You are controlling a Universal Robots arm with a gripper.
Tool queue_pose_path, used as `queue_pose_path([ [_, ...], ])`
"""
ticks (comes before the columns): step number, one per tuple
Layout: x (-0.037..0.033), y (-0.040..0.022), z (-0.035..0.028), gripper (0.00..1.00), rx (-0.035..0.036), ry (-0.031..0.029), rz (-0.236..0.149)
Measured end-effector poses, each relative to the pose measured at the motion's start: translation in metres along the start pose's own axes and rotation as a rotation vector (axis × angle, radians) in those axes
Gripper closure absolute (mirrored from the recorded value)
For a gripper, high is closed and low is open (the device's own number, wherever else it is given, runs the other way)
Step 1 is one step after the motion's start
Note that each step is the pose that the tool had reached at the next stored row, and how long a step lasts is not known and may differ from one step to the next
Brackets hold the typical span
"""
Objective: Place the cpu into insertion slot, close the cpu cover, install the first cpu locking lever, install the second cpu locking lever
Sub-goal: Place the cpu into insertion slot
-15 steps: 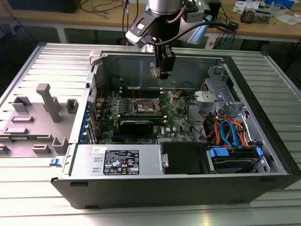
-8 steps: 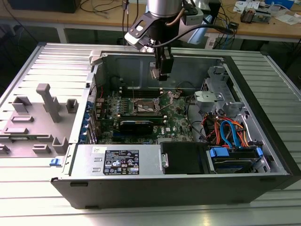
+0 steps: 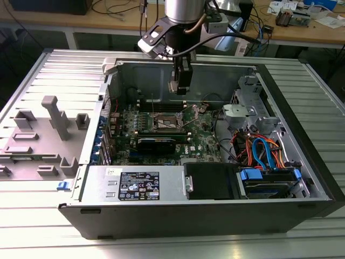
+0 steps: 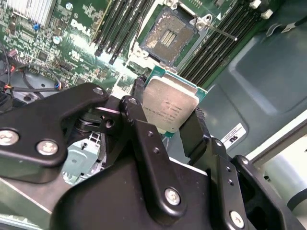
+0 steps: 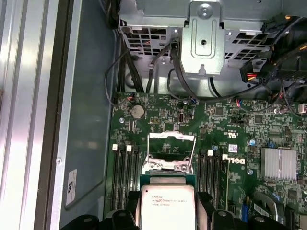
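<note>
My gripper (image 3: 180, 88) hangs inside the open computer case, above the green motherboard (image 3: 202, 135). It is shut on the cpu (image 4: 170, 103), a silver-topped square chip clamped edge to edge between the two black fingers (image 4: 196, 129). In the first wrist view the cpu (image 5: 168, 206) sits between the fingers too. The insertion slot (image 4: 168, 36) lies open beneath it, its dark gold-tinted centre bare. The insertion slot (image 3: 164, 123) is also seen near the board's middle. The cpu cover (image 5: 171, 136) stands raised, a thin silver frame. A thin locking lever (image 4: 221, 32) sticks out beside the socket.
Long black memory slots (image 4: 117, 24) flank the socket on both sides. A metal drive cage (image 5: 206, 38) and cables (image 3: 264, 151) fill the exterior view's right of the case. A grey fixture (image 3: 54, 116) stands on the table at the exterior view's left.
</note>
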State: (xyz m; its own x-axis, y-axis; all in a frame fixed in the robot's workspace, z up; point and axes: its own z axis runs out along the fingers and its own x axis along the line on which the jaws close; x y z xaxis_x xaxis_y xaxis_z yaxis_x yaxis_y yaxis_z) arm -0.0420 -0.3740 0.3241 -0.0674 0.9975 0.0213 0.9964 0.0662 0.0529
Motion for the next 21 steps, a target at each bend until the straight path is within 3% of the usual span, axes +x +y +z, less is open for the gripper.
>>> queue_pose_path([
  [14,0.0000,-0.0001,0.0008,0.46,-0.0001,0.0002,0.001],
  [21,-0.0001,-0.0004,0.0062,0.46,0.0027,-0.0003,0.012],
])
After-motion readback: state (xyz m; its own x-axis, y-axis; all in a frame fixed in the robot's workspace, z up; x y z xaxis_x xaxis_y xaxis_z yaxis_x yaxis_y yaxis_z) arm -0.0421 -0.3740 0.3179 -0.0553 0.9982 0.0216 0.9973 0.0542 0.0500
